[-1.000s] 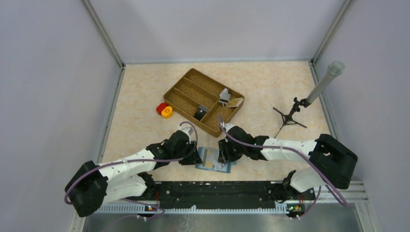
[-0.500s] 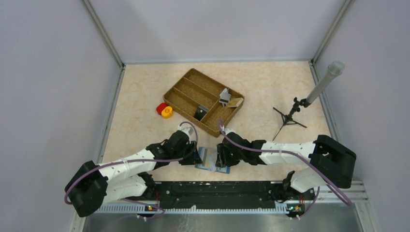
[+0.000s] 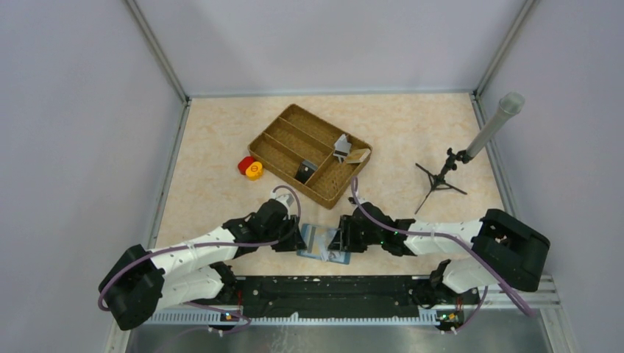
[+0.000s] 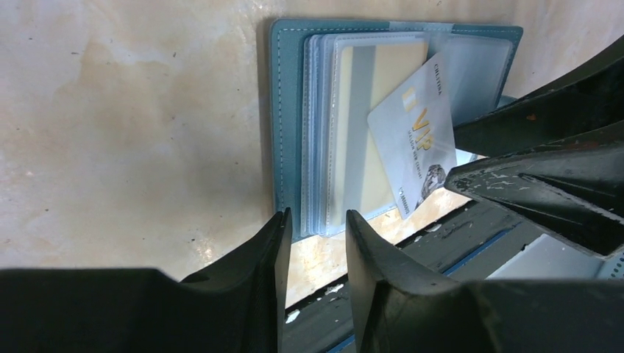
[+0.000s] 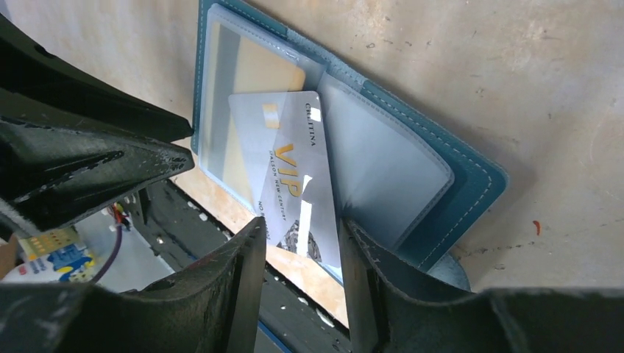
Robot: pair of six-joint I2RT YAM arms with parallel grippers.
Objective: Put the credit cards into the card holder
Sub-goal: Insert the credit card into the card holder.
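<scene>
The teal-blue card holder (image 3: 318, 241) lies open and flat near the table's front edge. A tan card (image 4: 368, 125) sits inside one of its clear sleeves (image 5: 397, 169). A silver credit card (image 5: 294, 176) marked VIP lies slanted, its far end on the sleeve with the tan card. My right gripper (image 5: 302, 232) is closing on that card's near end, a finger on each long edge. My left gripper (image 4: 315, 220) stands open at the holder's opposite edge, its tips straddling the edge of the sleeve stack. In the top view the left gripper (image 3: 298, 239) and right gripper (image 3: 340, 241) flank the holder.
A brown woven divided tray (image 3: 291, 132) stands behind the holder, with grey and tan cards (image 3: 349, 152) in its right compartment and a dark item (image 3: 303, 174). Red and yellow round pieces (image 3: 250, 168) lie to its left. A tripod with a grey tube (image 3: 449, 165) stands at right. The black rail (image 3: 331, 283) runs just beyond the table's front edge.
My right arm has turned and shifted a little, its gripper staying at the holder with jaws slightly narrower. The left arm has hardly moved.
</scene>
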